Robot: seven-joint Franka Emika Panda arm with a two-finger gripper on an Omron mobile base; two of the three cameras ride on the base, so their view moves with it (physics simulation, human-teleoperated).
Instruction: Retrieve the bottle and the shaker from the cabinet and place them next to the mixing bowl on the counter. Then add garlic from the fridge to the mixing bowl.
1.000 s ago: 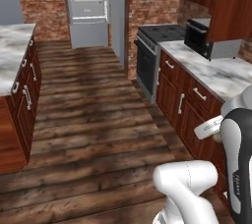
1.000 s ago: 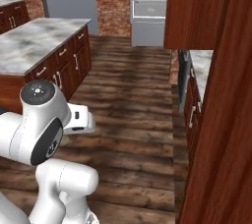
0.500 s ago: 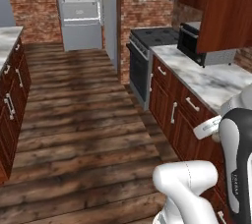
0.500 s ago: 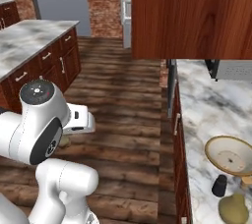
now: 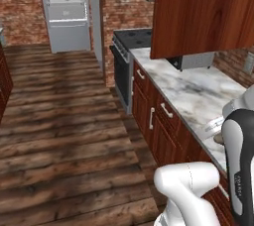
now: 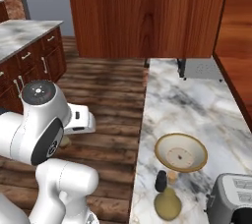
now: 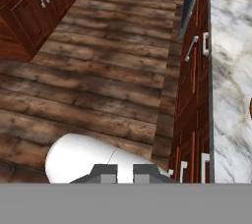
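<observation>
Bottle (image 6: 168, 203): lower centre of right base view, on counter (image 6: 197, 105), touching shaker (image 6: 161, 181), just beside mixing bowl (image 6: 180, 152). Probably glass: rigid, slippery, fragile; best grasped at bulbous body. Shaker likely light. Gripper (image 7: 118, 175): closed, holding garlic, above floor.
</observation>
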